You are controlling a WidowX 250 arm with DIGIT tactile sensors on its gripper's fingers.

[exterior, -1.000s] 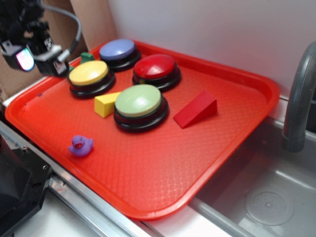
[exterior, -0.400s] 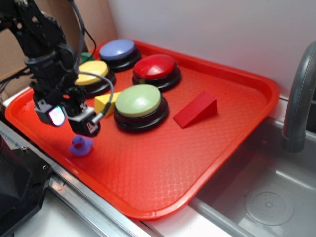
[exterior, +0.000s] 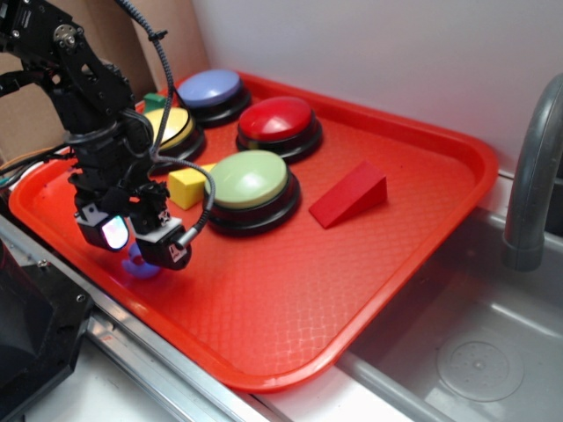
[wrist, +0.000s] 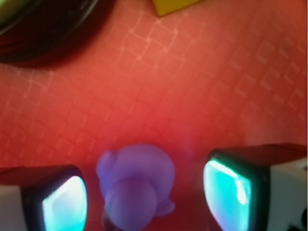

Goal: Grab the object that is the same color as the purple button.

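Observation:
The tiny purple rubber duck [wrist: 134, 185] lies on the red tray [exterior: 369, 255] between my two open fingers, blurred and close in the wrist view. In the exterior view only a sliver of the duck [exterior: 141, 266] shows under my gripper [exterior: 139, 248], which is low over the tray's front left part. There is a gap between each glowing pad [wrist: 226, 190] and the duck. The purple button [exterior: 211, 89], periwinkle dome on a black base, stands at the tray's far left corner.
Yellow button [exterior: 171, 127], red button [exterior: 277, 120] and green button [exterior: 248, 180] stand behind my gripper. A yellow wedge block [exterior: 186, 186] lies by the green button, a red wedge [exterior: 350, 193] to its right. A sink and grey faucet [exterior: 532, 167] are at right.
My gripper has come down from the far left of the tray to the front left, over the duck, and now straddles it with the fingers open.

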